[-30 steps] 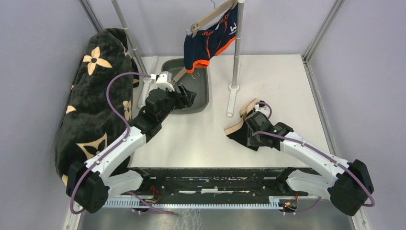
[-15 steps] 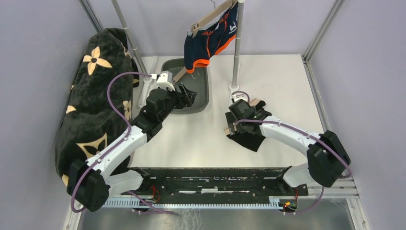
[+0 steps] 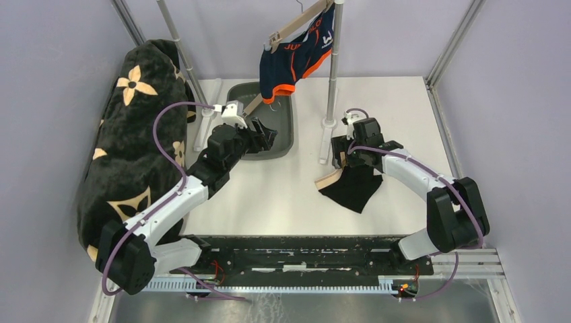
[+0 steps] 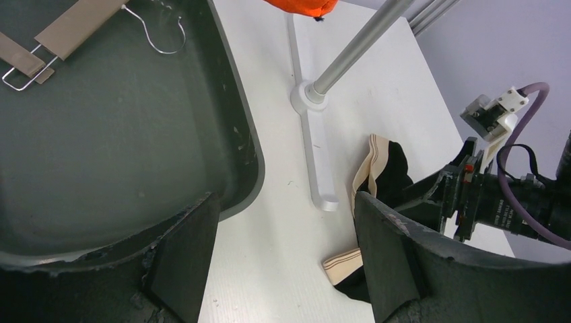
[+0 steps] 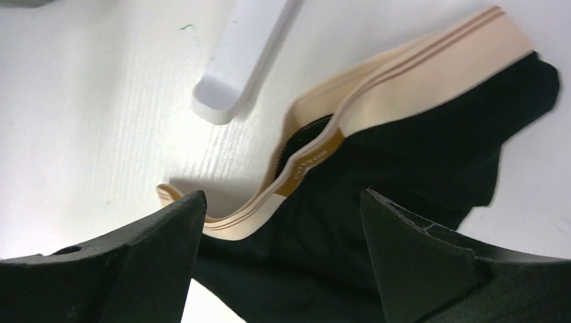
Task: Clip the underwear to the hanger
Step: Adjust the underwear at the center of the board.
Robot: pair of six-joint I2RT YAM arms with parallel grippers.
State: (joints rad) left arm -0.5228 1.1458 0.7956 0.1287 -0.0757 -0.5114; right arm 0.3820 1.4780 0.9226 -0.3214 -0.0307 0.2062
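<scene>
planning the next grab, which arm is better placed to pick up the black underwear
Right: the right hand, open, hangs over the black underwear, while the left hand is over the grey bin.

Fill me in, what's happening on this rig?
The right gripper hovers open over the black underwear lying on the table, not gripping it. The left gripper, also open, hangs at the grey bin, where a wooden clip hanger lies untouched. A navy pair already hangs on the rack.
</scene>
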